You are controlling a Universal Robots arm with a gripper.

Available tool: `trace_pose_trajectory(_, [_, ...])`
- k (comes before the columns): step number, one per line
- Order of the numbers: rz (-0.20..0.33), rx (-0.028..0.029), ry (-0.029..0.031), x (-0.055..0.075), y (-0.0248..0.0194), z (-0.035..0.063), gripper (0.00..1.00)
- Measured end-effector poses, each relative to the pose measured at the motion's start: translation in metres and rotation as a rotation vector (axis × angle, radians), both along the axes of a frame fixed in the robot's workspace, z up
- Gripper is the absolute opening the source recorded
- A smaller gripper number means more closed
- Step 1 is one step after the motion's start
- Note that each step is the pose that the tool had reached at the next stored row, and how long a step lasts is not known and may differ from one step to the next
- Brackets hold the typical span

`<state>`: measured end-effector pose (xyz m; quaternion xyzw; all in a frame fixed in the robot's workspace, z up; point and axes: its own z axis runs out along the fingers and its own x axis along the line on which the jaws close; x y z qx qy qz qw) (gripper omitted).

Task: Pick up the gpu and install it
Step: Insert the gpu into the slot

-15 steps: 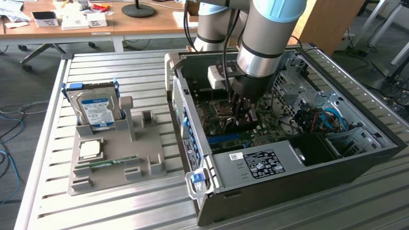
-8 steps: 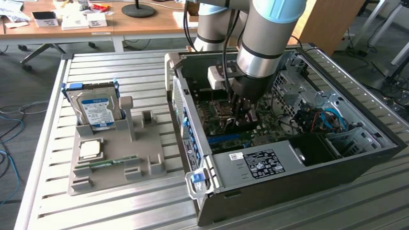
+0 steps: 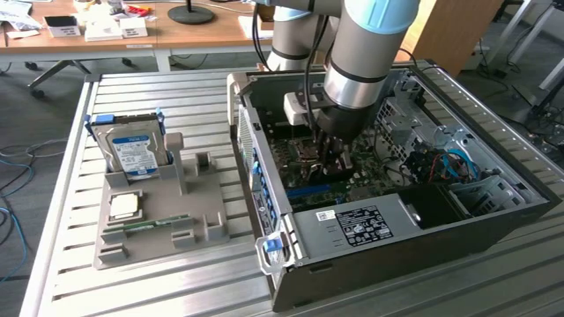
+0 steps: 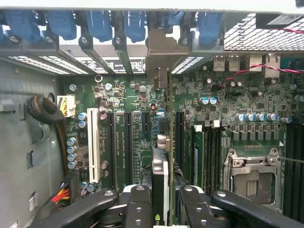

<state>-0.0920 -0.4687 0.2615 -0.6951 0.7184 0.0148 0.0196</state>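
**benchguy:** Looking at the wrist view, the hand (image 4: 161,209) was clamped on the gpu (image 4: 160,175), black fingers (image 4: 137,204) pressed on either side of the card. The card stood on edge over the motherboard (image 4: 228,95), its silver bracket end toward the rear slot covers (image 4: 161,52).

**pcrat:** Anything crowding it?

**benchguy:** Plenty. A white expansion slot (image 4: 93,152) and dark slots sat just beside the card on one side, a memory stick (image 4: 199,156) and the bare CPU socket (image 4: 251,178) on the other. Blue clips (image 4: 99,23) ran along the back wall. From the exterior view, the arm (image 3: 361,59) reached down into the open PC case (image 3: 493,224), with the power supply (image 3: 361,228) near the rear. Out on the worktop (image 3: 132,290), a grey holder (image 3: 158,218) carried a hard drive (image 3: 132,155), well apart from the case.
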Motion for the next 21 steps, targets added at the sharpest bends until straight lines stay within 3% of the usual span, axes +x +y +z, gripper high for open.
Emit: trace_pose_trajectory(21, [-0.001, -0.0005, 0.0000, -0.0046, 0.0001, -0.0100, 0.27])
